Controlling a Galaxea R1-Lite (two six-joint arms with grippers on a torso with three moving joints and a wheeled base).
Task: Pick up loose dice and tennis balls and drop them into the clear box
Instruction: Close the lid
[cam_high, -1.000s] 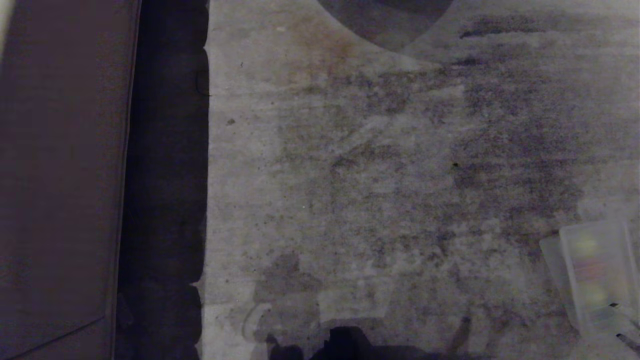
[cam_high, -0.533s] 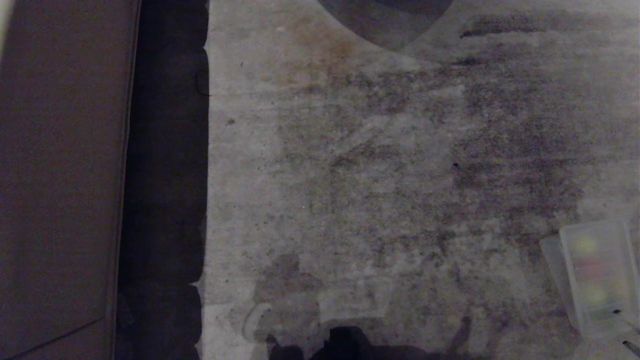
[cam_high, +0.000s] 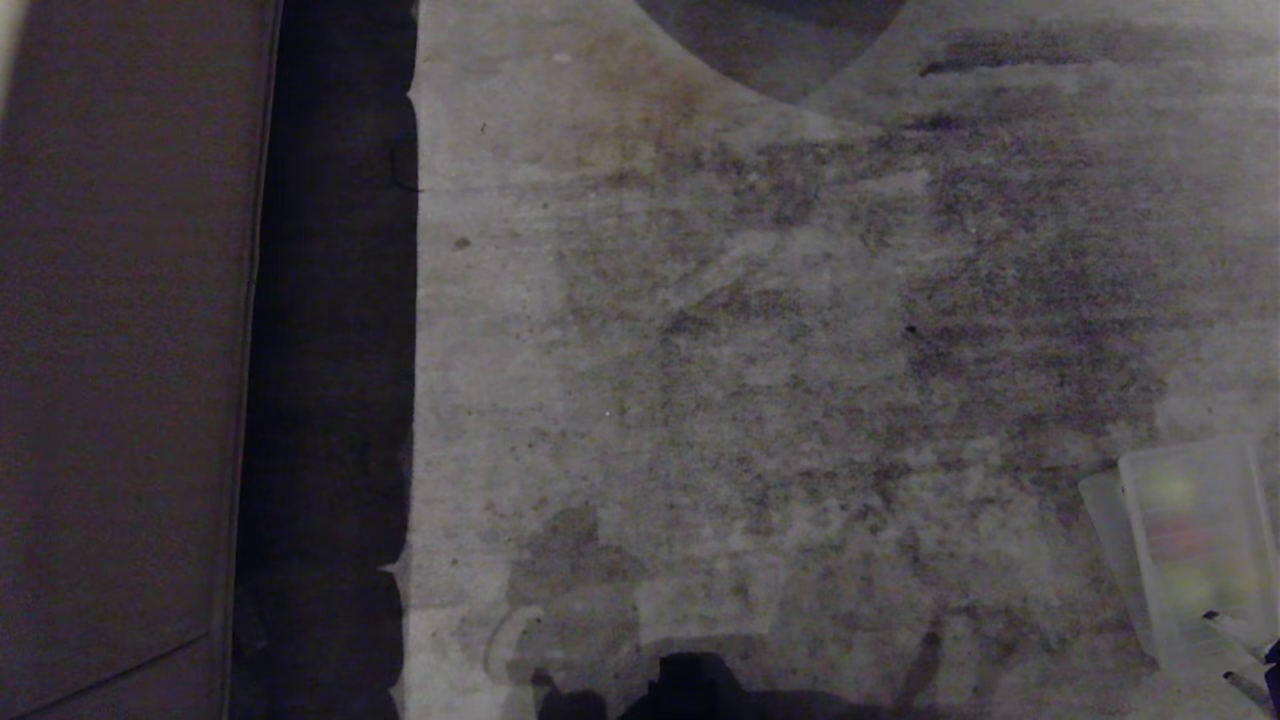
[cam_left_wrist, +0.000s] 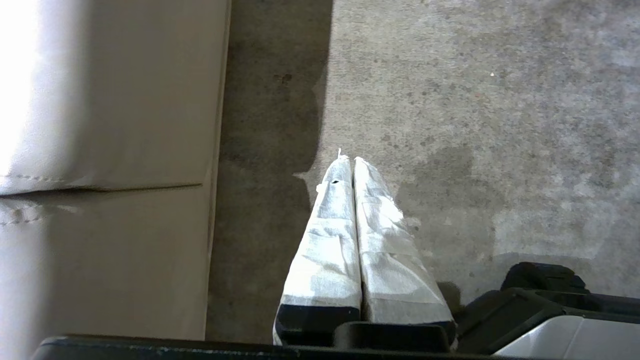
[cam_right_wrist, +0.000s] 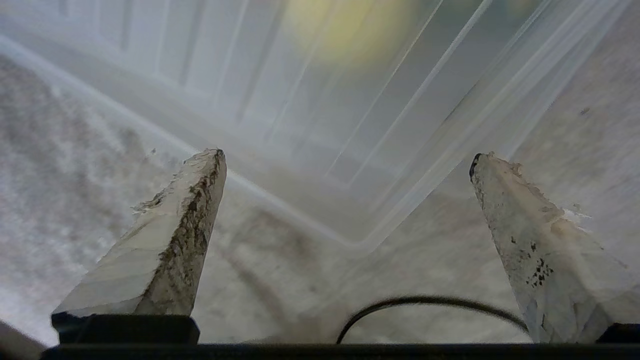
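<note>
While the worn grey concrete floor (cam_high: 760, 330) fills most of the head view, a beige stitched upholstered cushion (cam_left_wrist: 110, 150) runs along the robot's left with a dark shadowed gap beside it. Low see-through plastic clear box (cam_high: 1195, 545) with rounded corners sits on the floor at the lower right edge of the head view. Through its wall: blurred yellow-green blobs at either end and a reddish one between, too soft to tell ball from die. Right wrist view shows one fuzzy yellow-green round shape (cam_right_wrist: 350, 30) inside the box, likely a tennis ball. Right gripper (cam_right_wrist: 347, 157) hangs just beside a rounded box corner, pale scuffed fingers (cam_right_wrist: 170, 240) spread wide, nothing between them; the corner lies between the tips. A thin black cable (cam_right_wrist: 430, 302) curves under it. Left gripper (cam_left_wrist: 352, 160) is parked near the cushion, its white-wrapped fingers pressed together, empty.
</note>
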